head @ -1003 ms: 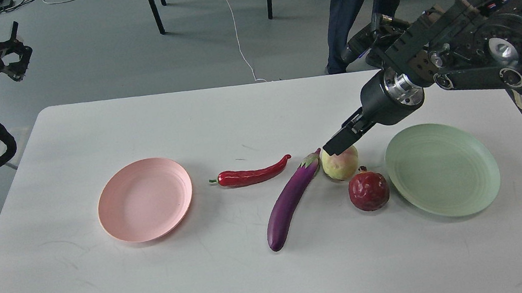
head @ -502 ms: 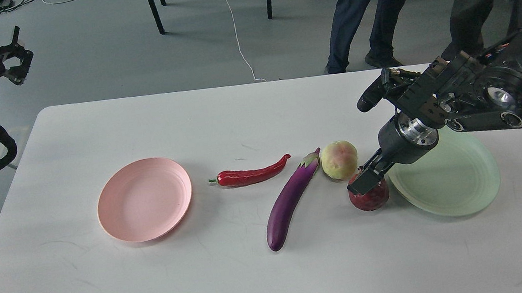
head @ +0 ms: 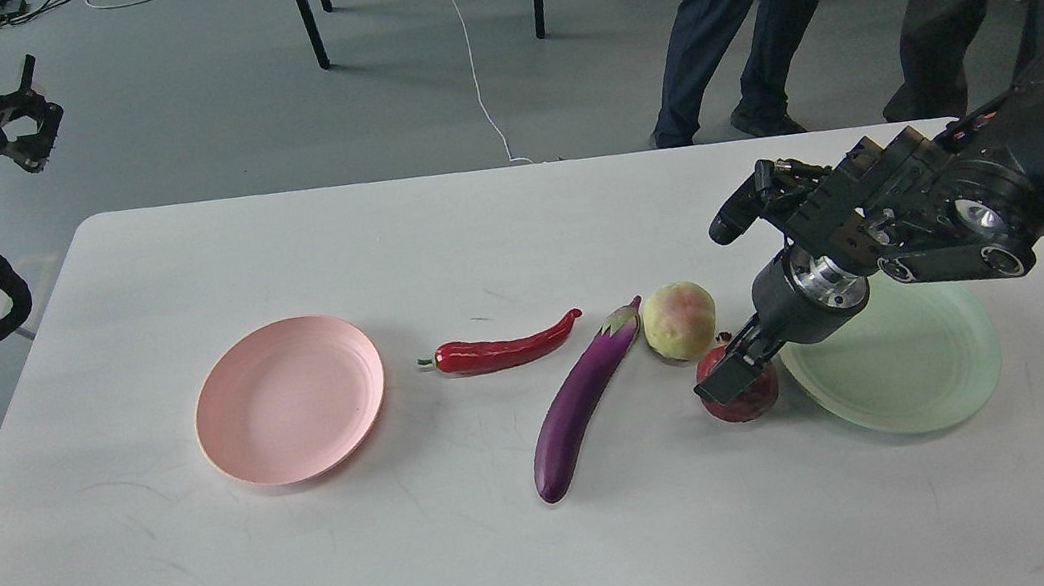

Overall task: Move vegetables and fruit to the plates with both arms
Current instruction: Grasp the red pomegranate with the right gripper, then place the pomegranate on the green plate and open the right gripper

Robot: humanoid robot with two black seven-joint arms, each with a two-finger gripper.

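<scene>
A purple eggplant (head: pixel 579 398) lies at the table's middle with a red chili pepper (head: pixel 501 349) to its left. A pale peach (head: pixel 679 320) sits by the eggplant's cap. A dark red pomegranate (head: pixel 747 396) sits between the peach and the pale green plate (head: pixel 906 374). The pale pink plate (head: pixel 290 399) is at the left and holds nothing. My right gripper (head: pixel 727 380) is low over the pomegranate's top left and partly covers it; its fingers read as one dark block. My left gripper (head: pixel 25 101) is raised off the table's far left, fingers apart, holding nothing.
The white table (head: pixel 318 582) has its left edge near my left arm. Two people (head: pixel 747 11) stand just beyond the far right edge. Chair legs (head: pixel 306 14) and a white cable (head: pixel 474 67) are on the floor behind.
My right gripper moved from above the peach down and right onto the pomegranate, then settled slightly lower. The left arm barely moved. The fruit and vegetables stayed put.
</scene>
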